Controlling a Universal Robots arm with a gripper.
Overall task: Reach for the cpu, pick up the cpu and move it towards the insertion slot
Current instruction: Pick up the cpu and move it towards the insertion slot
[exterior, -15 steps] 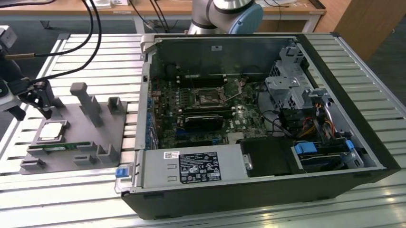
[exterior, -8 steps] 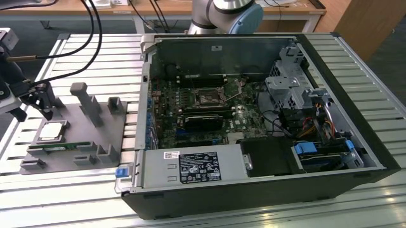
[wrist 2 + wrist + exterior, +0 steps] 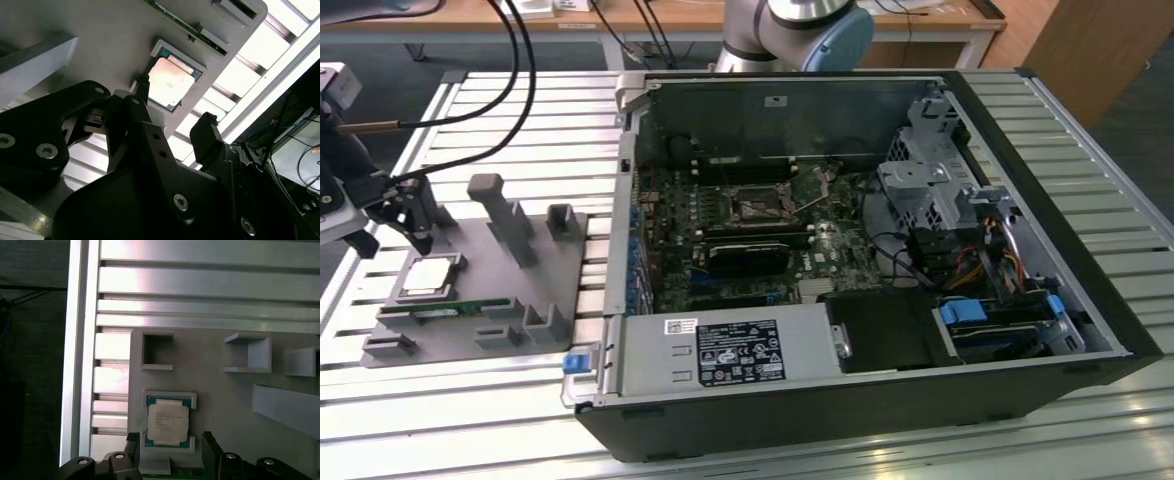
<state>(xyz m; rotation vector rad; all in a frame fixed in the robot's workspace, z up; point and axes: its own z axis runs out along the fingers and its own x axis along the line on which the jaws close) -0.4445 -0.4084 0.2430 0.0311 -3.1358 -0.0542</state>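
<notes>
Pincer [image 3: 169,437] hangs open near the cpu [image 3: 167,422] seated in its grey tray [image 3: 215,405], lid print unreadable.

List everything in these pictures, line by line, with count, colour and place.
table: one, silver slats, under everything
holder plate: one, grey, on the table at the exterior view's left
cpu: one, silvery top, lying in its nest on the holder plate
memory stick: one, green, in the plate beside the cpu
computer case: one, black, open, centre of the table
insertion slot: one, dark square socket, on the board inside the case
black card: one, long, next to the slot
power supply: one, silver with a label, near edge of the case
arm: one, grey and blue, behind the case
gripper: one, black, open, hanging above the cpu without holding it
</notes>
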